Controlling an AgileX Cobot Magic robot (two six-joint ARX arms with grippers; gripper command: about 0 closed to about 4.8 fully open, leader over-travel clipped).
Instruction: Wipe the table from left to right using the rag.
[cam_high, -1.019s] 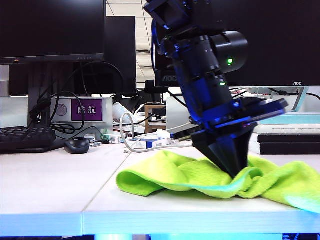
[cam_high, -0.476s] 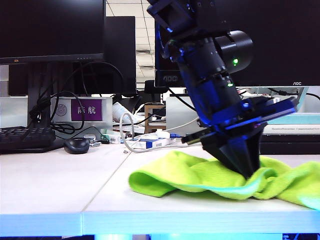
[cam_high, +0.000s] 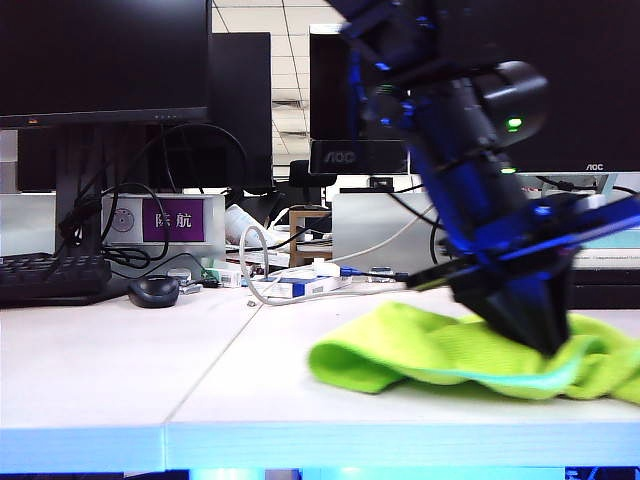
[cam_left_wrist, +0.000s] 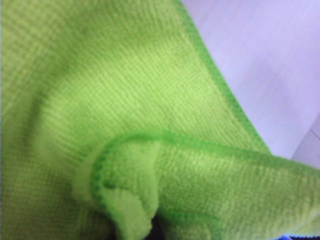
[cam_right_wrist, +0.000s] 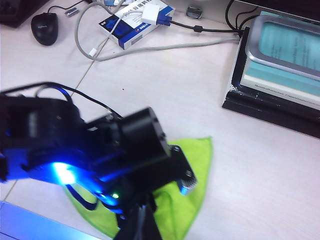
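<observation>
Front of the table (cam_high: 120, 390): the rag (cam_high: 430, 350) lies bunched right of the seam, left gripper (cam_high: 540, 335) pressing down into it, clamped shut on its folds. Right gripper is out of sight, closed. Behind, a mouse (cam_high: 153, 291) and keyboard (cam_high: 50, 275).

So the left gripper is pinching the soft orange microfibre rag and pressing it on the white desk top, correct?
Not orange: the soft microfibre rag is lime green, as the exterior view shows. The left gripper does pinch it against the white desk top.
</observation>
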